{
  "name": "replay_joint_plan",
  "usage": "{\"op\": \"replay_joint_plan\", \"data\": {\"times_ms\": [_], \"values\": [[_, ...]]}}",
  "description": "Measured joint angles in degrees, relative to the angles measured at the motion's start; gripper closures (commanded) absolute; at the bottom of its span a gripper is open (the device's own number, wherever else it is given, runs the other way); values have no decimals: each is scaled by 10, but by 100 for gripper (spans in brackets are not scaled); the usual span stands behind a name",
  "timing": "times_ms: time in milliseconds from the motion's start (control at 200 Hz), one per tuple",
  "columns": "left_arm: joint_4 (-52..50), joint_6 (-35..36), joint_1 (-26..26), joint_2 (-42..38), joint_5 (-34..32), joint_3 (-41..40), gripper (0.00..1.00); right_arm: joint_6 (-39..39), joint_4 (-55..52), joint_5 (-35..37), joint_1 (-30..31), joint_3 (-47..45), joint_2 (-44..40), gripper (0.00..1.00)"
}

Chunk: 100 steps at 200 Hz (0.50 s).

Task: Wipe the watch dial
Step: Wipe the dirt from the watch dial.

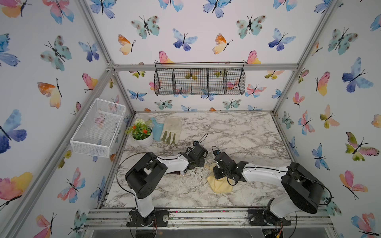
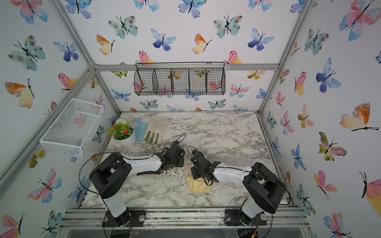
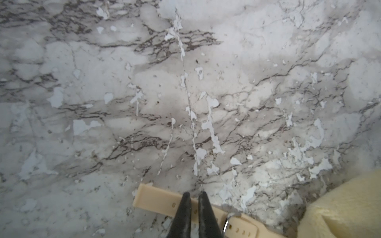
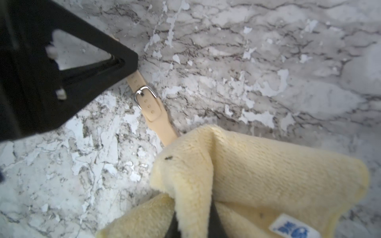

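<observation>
The right gripper (image 4: 195,225), clamped on the cloth (image 4: 257,175), should rub lightly over the hidden dial, mid-worktop (image 1: 237,134) towards the front edge, while the left gripper (image 3: 194,198), tips nearly together, pins the strap (image 4: 153,112).

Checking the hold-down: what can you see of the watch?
Watch: beige strap, rubbery-looking, punched holes, silver buckle fastened. Lies flat on the marble table. Left gripper, nearly closed, presses down on the strap; the other end runs under the yellow cloth. Dial not visible.
</observation>
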Motion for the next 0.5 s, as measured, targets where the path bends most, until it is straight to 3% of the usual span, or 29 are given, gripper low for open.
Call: {"op": "replay_joint_plan", "data": {"times_ms": [245,501], "values": [[14,0,6,-3,9,-13,88,14,-56,35,0,-43,-63,98],[28,-1,9,-7,18,-18,88,19,-126,59,0,-11,-85,98]]}}
